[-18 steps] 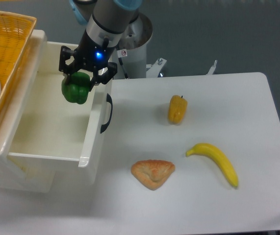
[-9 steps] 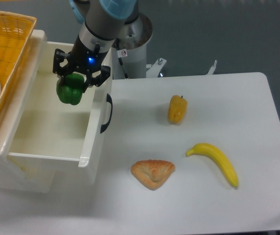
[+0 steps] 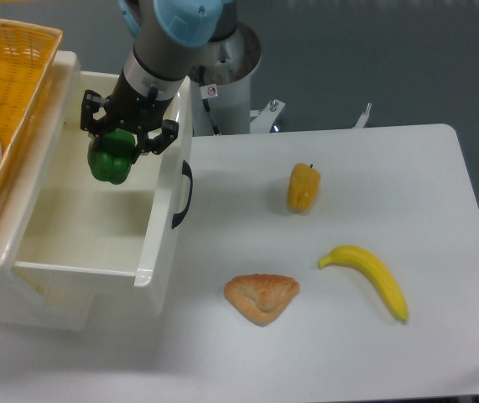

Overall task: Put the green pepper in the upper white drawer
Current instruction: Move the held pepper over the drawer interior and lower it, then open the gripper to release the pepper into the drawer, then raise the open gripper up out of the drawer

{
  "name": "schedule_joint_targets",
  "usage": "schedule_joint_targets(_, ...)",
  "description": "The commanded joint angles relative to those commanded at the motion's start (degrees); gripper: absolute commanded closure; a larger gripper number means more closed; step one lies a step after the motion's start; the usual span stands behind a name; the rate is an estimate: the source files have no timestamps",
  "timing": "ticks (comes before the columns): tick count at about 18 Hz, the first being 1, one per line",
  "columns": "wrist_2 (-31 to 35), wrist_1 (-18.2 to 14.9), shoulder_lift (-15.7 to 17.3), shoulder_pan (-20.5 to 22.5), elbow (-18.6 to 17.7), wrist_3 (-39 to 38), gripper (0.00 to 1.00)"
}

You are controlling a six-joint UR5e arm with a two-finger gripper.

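Note:
The glossy green pepper (image 3: 110, 159) hangs above the inside of the upper white drawer (image 3: 88, 231), which is pulled open at the left of the table. My gripper (image 3: 120, 134) is shut on the pepper's top, its black fingers on either side. The pepper is in the air over the drawer's rear half, to the left of the front panel with the curved black handle (image 3: 184, 195). The drawer floor below looks bare.
A yellow woven basket (image 3: 8, 92) sits on top at the far left with a bowl of small fruit. On the white table lie a yellow-orange pepper (image 3: 304, 187), a banana (image 3: 369, 275) and a triangular pastry (image 3: 261, 296). A grey robot base stands behind.
My gripper has carried the green pepper to the left, from near the drawer's front panel to further over the drawer's inside. The other objects have not moved.

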Motion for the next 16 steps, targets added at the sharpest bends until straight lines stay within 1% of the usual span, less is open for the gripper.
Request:
schedule_joint_targets(1, 0.00, 0.00, -0.09, -0.18, 0.00, 0.00, 0.42)
schedule_joint_targets(2, 0.00, 0.00, -0.35, -0.18, 0.00, 0.00, 0.39)
schedule_joint_targets(4, 0.09, 0.00, -0.53, -0.27, 0.00, 0.09, 0.38)
schedule_joint_targets(6, 0.18, 0.00, -0.61, -0.27, 0.00, 0.17, 0.32)
schedule_joint_targets(7, 0.18, 0.00, -0.79, -0.27, 0.00, 0.18, 0.31)
schedule_joint_targets(9, 0.18, 0.00, -0.88, -0.35, 0.00, 0.18, 0.23)
schedule_joint_targets(16, 0.18, 0.00, -0.70, -0.27, 0.62, 0.18, 0.21)
